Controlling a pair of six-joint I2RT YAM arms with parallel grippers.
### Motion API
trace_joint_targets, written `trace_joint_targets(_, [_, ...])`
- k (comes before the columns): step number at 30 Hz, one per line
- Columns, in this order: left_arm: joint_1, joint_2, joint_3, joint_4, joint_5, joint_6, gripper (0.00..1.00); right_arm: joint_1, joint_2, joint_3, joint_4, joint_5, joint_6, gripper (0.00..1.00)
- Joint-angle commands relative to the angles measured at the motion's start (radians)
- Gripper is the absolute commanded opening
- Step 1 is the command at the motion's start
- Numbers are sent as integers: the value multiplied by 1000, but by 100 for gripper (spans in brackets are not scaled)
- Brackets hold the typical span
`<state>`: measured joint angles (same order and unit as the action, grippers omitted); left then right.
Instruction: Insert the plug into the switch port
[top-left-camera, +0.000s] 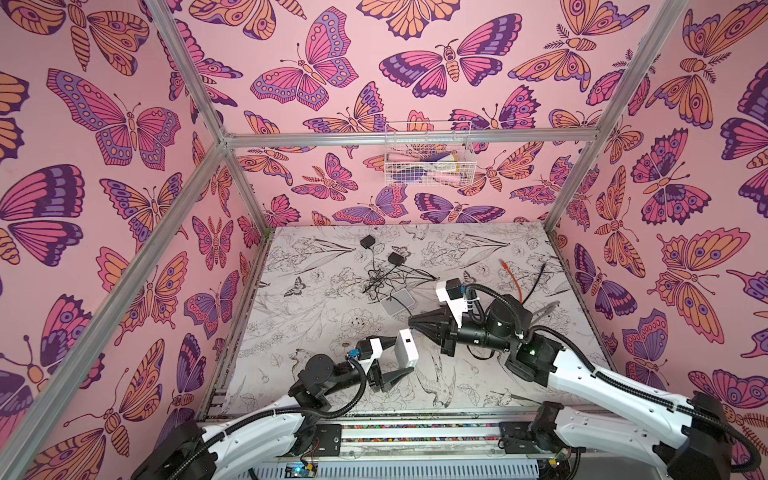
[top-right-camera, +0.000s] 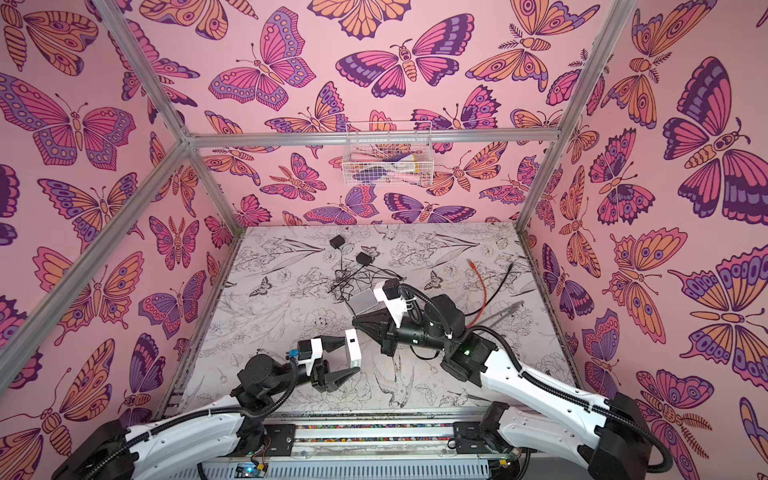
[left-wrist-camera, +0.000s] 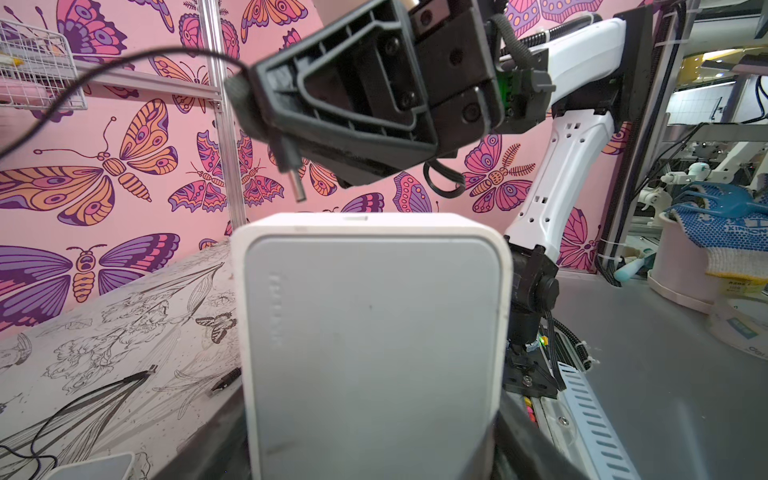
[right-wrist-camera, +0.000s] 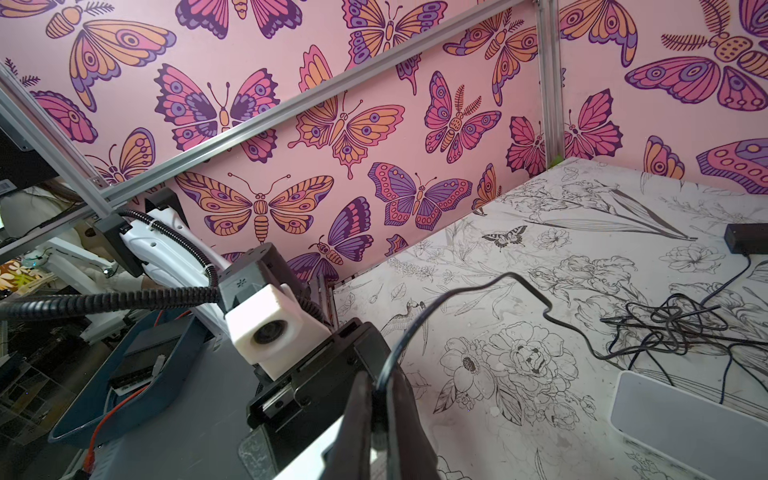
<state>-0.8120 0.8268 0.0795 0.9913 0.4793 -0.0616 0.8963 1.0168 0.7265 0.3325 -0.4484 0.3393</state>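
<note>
Top views show the left tool (top-left-camera: 402, 356) grasping the switch (top-left-camera: 406, 349), with the right tool (top-left-camera: 412, 322) at its twelve o'clock, clenched on the plug (left-wrist-camera: 293, 174)

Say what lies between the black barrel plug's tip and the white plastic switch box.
Nothing: the left wrist view shows a bare gap between the black barrel plug and the white plastic switch box.

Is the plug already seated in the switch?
No, the plug hangs clear of the switch, with a gap showing between them.
</note>
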Motion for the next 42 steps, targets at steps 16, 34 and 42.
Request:
trace_joint_targets(16, [-6,-25,-12,4,-38,-37,0,84,-3,-9,-16,66,-55,0])
trace_joint_targets(34, [-6,-63,-27,1,-31,-52,0,84,35,-21,16,80,-44,0])
trace_joint_targets(42, [-6,-88,-28,-20,-69,-60,0,93,47,-25,26,72,-33,0])
